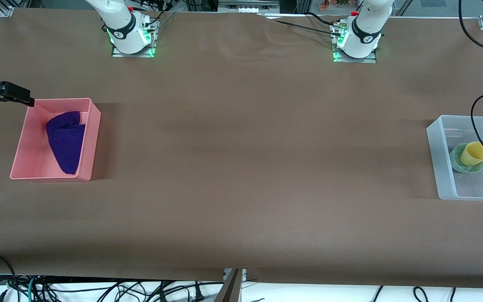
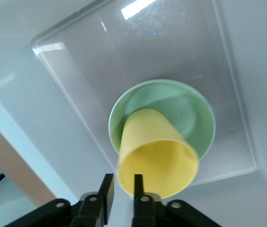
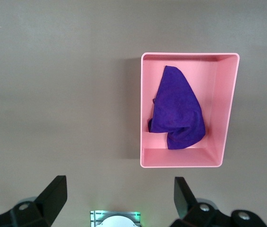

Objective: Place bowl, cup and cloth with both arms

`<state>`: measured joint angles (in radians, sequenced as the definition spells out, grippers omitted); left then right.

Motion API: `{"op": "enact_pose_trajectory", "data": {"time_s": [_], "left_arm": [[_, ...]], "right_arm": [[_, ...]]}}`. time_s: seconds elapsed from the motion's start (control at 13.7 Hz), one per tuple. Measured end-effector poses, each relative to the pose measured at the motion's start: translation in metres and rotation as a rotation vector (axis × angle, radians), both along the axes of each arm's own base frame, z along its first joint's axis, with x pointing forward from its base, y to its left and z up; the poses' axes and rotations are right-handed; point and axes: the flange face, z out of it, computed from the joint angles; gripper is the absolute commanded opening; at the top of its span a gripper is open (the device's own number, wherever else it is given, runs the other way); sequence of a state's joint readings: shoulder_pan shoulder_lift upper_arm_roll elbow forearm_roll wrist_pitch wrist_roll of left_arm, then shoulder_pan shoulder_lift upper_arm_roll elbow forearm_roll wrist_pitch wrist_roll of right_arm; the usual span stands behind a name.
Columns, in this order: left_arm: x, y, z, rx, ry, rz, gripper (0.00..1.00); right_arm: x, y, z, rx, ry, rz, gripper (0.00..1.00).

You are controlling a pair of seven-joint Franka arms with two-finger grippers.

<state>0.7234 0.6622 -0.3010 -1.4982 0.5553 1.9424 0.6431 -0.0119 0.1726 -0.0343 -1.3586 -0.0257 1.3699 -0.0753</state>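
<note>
Bowl (image 1: 467,166), cup (image 1: 473,153) and cloth (image 1: 66,140) all sit in bins already, so the placing looks almost finished. Nearest the front camera, the cloth lies crumpled in the pink bin (image 1: 89,138) at the right arm's end of the table, touching the bin floor and nothing gripping it. At about the same depth, at the left arm's end and close to that table edge, the clear bin (image 1: 434,147) holds the sage-green bowl, and the yellow cup leans tilted in the bowl.

The left gripper (image 2: 120,187) is over the clear bin with its fingers (image 2: 137,185) parting around the cup's rim, one inside and one outside, so the cup has been let go. Farther from the camera, the right gripper (image 3: 119,191) hangs over the table edge just beside the pink bin's corner, jaws spread wide and holding nothing.

By my reading, what is left is for the left gripper to lift clear; the right arm's part seems done.
</note>
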Motion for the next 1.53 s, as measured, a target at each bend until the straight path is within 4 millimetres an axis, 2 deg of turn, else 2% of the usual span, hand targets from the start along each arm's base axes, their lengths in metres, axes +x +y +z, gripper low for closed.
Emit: {"op": "enact_pose_trajectory", "data": {"time_s": [0.22,0.36,0.58,0.8,1.02,1.17,1.31,1.38,1.53], "left_arm": [[0.013,-0.021,0.022,-0.029,-0.038,-0.007,1.00],[0.023,-0.051,0.052,-0.064,-0.054,-0.017,1.00],[0.034,-0.120,0.119,-0.116,-0.080,0.033,1.00],[0.033,-0.208,0.189,-0.103,-0.079,0.102,1.00],[0.030,-0.278,0.241,-0.115,-0.119,0.123,1.00],[0.020,-0.320,0.265,-0.154,-0.134,0.154,1.00],[0.005,-0.354,0.283,-0.200,-0.164,0.229,1.00],[-0.005,-0.364,0.287,-0.200,-0.199,0.265,1.00],[-0.025,-0.373,0.278,-0.178,-0.255,0.320,1.00]], "right_arm": [[0.000,0.000,0.000,0.000,0.000,0.001,1.00],[0.000,0.001,0.000,0.000,0.000,0.001,1.00],[0.001,0.001,0.000,0.000,-0.004,0.002,1.00],[0.002,0.007,0.001,0.001,-0.011,0.013,1.00],[0.003,0.017,0.002,0.001,-0.023,0.029,1.00],[0.005,0.017,0.003,0.000,-0.036,0.030,1.00],[0.007,0.017,0.002,-0.001,-0.047,0.030,1.00],[0.008,0.016,0.002,-0.002,-0.052,0.028,1.00],[0.009,0.014,0.002,-0.003,-0.057,0.025,1.00]]}}
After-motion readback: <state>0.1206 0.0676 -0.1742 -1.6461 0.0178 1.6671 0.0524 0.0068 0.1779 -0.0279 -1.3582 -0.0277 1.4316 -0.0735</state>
